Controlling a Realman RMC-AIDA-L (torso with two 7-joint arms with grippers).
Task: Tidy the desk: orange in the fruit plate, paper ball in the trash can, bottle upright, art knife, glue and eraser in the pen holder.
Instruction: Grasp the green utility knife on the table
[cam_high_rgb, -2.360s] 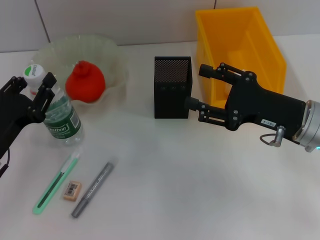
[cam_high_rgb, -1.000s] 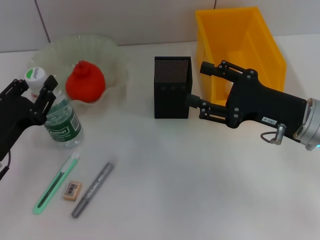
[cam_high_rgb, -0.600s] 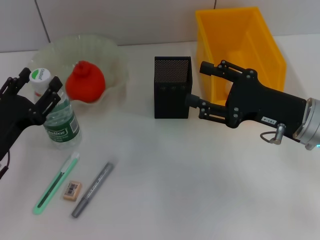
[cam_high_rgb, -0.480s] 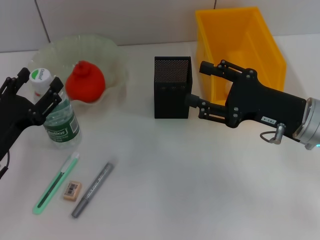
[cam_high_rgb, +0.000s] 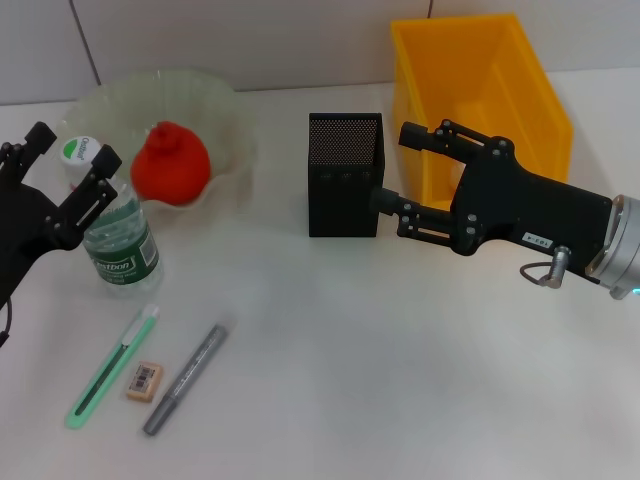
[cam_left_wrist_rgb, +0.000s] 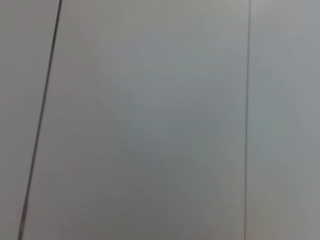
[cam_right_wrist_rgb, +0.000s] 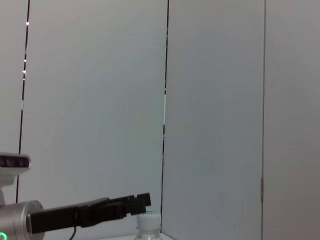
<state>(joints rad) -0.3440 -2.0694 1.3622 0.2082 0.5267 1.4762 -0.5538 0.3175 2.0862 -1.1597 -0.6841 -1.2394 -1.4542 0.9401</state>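
Left gripper (cam_high_rgb: 68, 162): held spread wide just above the cap of the bottle, fingers apart from it on both sides.
Bottle (cam_high_rgb: 118, 235): stood upright near the fruit plate, white cap on top.
Right gripper (cam_high_rgb: 395, 172): held open, hovering between the pen holder and the trash can.
Orange (cam_high_rgb: 170, 163): seen lying in the fruit plate (cam_high_rgb: 222, 110).
Pen holder (cam_high_rgb: 344, 175): black mesh, placed just beside the yellow trash can (cam_high_rgb: 530, 95).
Art knife (cam_high_rgb: 110, 366), eraser (cam_high_rgb: 144, 380), grey glue (cam_high_rgb: 185, 378): laid on the table (cam_high_rgb: 380, 380), near one another.
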